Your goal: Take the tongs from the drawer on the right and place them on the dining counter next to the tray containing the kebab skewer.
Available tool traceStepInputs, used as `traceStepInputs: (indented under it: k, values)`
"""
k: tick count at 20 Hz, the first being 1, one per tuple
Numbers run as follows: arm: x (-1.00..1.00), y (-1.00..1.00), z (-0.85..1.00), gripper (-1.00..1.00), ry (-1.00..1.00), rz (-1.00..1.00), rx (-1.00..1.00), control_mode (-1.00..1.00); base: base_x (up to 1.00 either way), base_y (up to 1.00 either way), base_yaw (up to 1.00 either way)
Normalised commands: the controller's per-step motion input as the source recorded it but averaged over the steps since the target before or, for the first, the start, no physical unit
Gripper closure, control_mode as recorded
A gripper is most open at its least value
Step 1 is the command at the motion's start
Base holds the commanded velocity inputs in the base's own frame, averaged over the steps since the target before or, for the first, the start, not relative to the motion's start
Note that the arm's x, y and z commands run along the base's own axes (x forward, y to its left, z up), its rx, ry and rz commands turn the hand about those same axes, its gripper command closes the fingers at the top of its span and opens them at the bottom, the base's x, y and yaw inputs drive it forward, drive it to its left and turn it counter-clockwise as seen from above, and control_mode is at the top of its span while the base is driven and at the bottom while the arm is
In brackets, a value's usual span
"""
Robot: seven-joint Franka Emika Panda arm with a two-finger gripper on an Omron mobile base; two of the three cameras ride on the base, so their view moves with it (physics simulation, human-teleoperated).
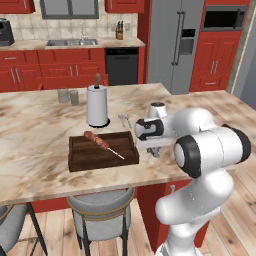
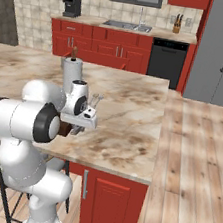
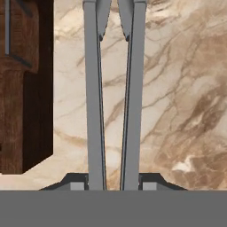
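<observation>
Here the tongs (image 3: pixel 113 93) are seen in the hand view, clamped between the dark fingers (image 3: pixel 75 181), which are closed on the two grey arms near their joined end. The long axis runs straight away from the hand, the arms spreading slightly toward their far tips. They are held just over the marble table (image 3: pixel 181 88), beside the dark wooden tray (image 1: pixel 103 151) and apart from it. On the tray the kebab skewer (image 1: pixel 101 143) lies diagonally. A paper towel roll (image 1: pixel 97 105) stands behind the tray
</observation>
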Motion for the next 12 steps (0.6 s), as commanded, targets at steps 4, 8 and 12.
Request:
traceStepInputs:
  k: [4,8,12]
  values:
    - [0.09,-0.05,-0.23,1.0,0.0,0.0,0.0,-1.0,0.0,0.0,0.0]
    - [0.12,-0.01,-0.24,1.0,0.0,0.0,0.0,-1.0,0.0,0.0,0.0]
    - [0.13,0.0,-0.19,1.0,0.0,0.0,0.0,-1.0,0.0,0.0,0.0]
